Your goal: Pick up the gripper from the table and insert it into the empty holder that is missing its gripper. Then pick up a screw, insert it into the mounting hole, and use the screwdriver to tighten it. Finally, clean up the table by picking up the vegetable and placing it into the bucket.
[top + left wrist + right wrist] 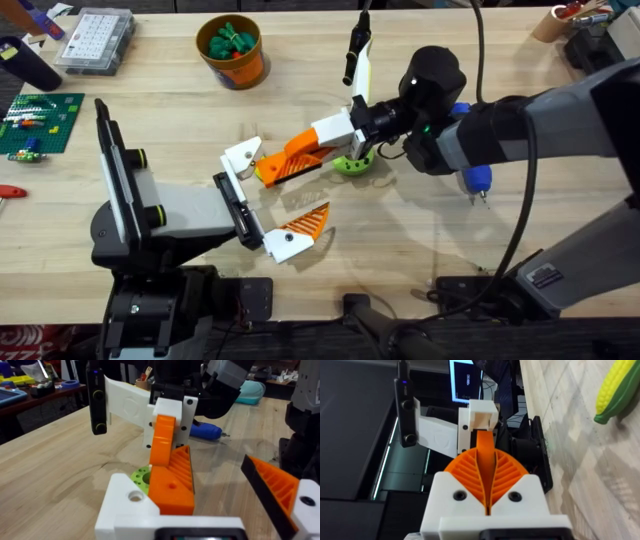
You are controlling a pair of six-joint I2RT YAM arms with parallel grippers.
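My right gripper is shut on the orange ribbed tip of the loose gripper, with its pads pressed on the thin orange edge. The finger's white base sits at the free end of the black holder on the left arm. I cannot tell whether it is seated. The matching striped finger is mounted at the holder's other end, so my left gripper stands open with nothing between. The blue screwdriver lies partly under the right arm. A corn cob lies on the table. The orange bucket stands at the back.
A flat green ring disc lies right under the right gripper. A clear parts box and a green baseplate sit at the far left. The right arm spans the table's right half, and free wood shows in front of the holder.
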